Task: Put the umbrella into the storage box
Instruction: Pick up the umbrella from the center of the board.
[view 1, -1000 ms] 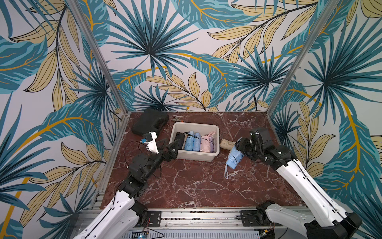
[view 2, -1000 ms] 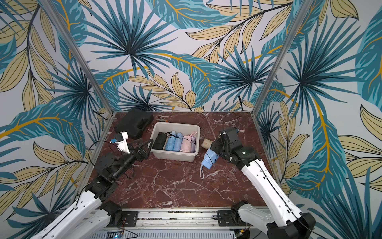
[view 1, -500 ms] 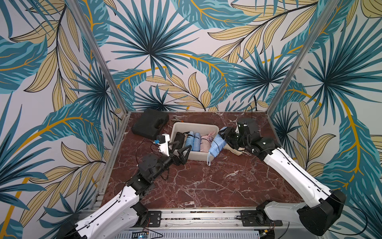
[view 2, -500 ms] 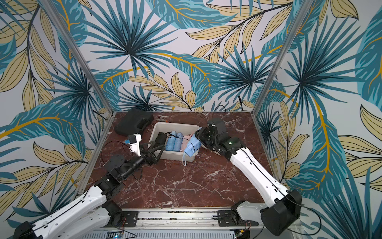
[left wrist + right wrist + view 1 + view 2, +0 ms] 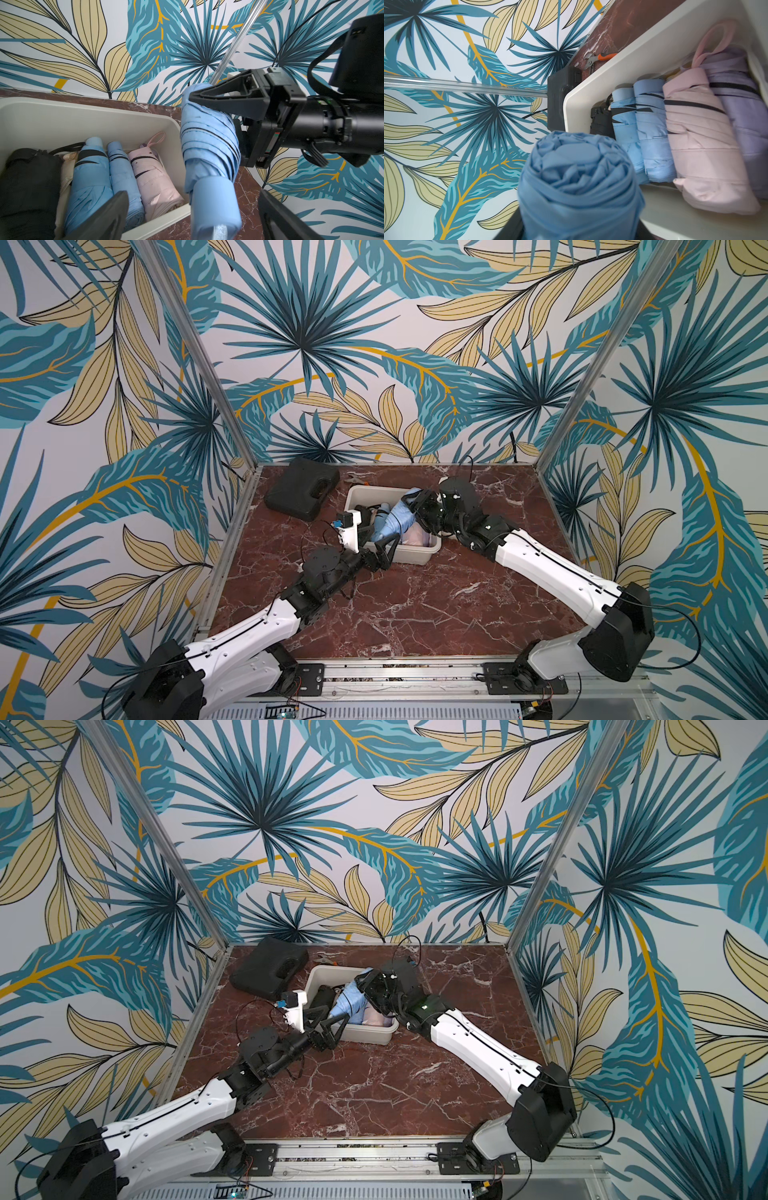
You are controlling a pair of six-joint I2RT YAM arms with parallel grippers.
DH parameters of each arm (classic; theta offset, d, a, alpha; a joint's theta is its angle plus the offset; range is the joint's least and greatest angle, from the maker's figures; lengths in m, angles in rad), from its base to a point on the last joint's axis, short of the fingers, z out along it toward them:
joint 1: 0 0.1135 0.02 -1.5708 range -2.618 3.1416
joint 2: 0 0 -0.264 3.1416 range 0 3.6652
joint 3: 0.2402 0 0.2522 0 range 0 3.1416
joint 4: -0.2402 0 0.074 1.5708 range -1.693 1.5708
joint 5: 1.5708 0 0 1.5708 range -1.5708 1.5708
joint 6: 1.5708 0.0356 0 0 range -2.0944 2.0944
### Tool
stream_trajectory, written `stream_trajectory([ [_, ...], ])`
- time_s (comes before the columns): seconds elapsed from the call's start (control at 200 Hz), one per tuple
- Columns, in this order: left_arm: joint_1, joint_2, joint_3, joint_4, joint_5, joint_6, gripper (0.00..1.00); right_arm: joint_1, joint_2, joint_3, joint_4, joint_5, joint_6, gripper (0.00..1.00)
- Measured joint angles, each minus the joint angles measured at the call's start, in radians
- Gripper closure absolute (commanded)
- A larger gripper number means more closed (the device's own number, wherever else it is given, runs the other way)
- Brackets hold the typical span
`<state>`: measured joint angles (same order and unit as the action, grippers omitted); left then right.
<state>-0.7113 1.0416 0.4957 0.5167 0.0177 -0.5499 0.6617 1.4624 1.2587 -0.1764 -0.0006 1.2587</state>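
While the right gripper [image 5: 420,506] is clamped on the cloth end of a folded light blue umbrella [image 5: 390,520], the bundle hangs slanted over the right-hand part of the storage box [image 5: 360,492], handle cap toward the near rim, not lying inside. In the left wrist view one black finger [image 5: 220,97] presses across the top of the canopy; its partner is hidden behind the fabric. The left gripper [image 5: 379,537] sits at the near rim with its fingers spread wide, one on each side of the handle cap, a gap showing on both sides. Box contents, packed side by side: a black umbrella [image 5: 29,182], a cream one [image 5: 67,166] mostly buried, two light blue ones [image 5: 89,176] [image 5: 124,176] and a pink one [image 5: 154,176] with a wrist loop; the right wrist view adds a lilac one [image 5: 741,108] against the end wall. A black moulded case [image 5: 301,489] lies on the red marble tabletop [image 5: 415,605] just left of the box. Orange-handled pliers [image 5: 600,57] lie behind the box's far rim.
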Motion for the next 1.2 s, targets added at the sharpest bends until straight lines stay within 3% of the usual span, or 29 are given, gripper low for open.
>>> stream_trajectory([
  [0.666,0.000,0.026,0.000,0.078,-0.063,-0.012,0.61,0.053,0.051,0.006,0.103,0.000,0.073,0.52],
  [0.962,-0.001,0.027,0.000,0.072,-0.068,0.000,0.76,0.055,0.065,0.015,0.100,0.008,0.046,0.26],
  [1.147,-0.001,0.022,0.000,0.053,-0.084,0.000,0.99,0.048,0.061,0.034,0.060,0.060,-0.089,0.13],
  [1.202,-0.001,0.017,0.000,0.031,-0.086,0.000,1.00,0.039,0.053,0.034,0.038,0.082,-0.148,0.11],
])
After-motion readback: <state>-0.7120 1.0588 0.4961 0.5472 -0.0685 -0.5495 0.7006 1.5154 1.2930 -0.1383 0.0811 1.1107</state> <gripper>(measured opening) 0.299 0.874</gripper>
